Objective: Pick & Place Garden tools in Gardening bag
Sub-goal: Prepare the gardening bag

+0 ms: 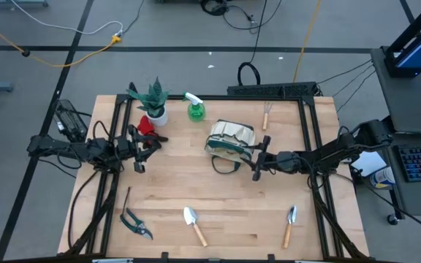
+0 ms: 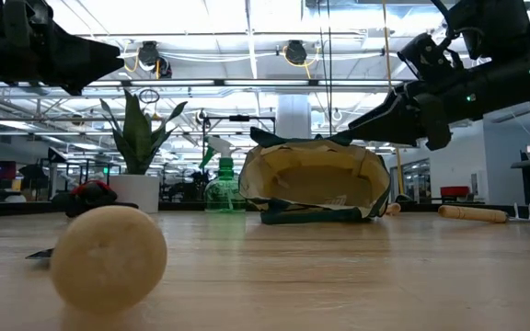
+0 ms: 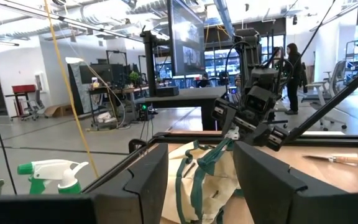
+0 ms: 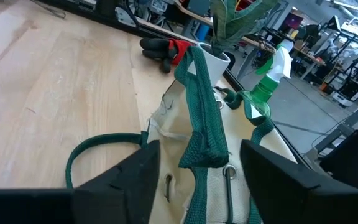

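Note:
The beige gardening bag [image 1: 230, 138] lies on its side at the table's middle, its mouth toward the near edge [image 2: 313, 179]. My right gripper [image 1: 256, 166] is open at the bag's right side, its fingers on either side of a green strap [image 4: 201, 118]. My left gripper [image 1: 139, 153] is open and empty, above the table near the red item [image 1: 146, 126]. The green spray bottle [image 1: 194, 109] stands behind the bag. Two trowels [image 1: 194, 225] [image 1: 289, 223] and the dark shears [image 1: 134, 223] lie near the front edge. A thin wooden-handled tool [image 1: 266, 115] lies at the far right. My right gripper's open fingers [image 4: 135, 177] stand on either side of the bag's green strap [image 4: 204, 152], coming level from the table's right. In the left wrist view the strap [image 3: 219, 149] rises from the bag up to the gripper. I cannot tell whether the fingers touch it.
A spiky green plant in a white pot [image 1: 154, 104] stands at the far left beside the red item. A dark loop handle [image 1: 225, 165] of the bag lies on the table in front of it. A trowel handle's round end [image 2: 109, 256] shows close up in the low view.

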Action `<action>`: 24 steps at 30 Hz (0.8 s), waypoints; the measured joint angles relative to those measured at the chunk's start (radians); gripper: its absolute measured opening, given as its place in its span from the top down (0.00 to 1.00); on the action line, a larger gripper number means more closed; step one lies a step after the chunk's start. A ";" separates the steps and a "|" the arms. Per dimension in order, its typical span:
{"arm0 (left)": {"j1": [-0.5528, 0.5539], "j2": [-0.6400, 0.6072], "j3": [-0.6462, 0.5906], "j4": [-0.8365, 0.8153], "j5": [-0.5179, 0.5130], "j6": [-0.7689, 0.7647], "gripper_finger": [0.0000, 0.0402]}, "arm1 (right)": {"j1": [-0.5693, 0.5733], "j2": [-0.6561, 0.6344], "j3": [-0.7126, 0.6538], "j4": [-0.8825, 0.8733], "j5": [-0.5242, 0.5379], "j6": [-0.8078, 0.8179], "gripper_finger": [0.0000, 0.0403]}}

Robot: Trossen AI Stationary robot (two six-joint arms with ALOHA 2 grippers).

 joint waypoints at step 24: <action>0.000 0.000 0.000 0.000 0.000 0.000 0.53 | -0.086 0.000 0.000 -0.103 0.053 -0.030 0.56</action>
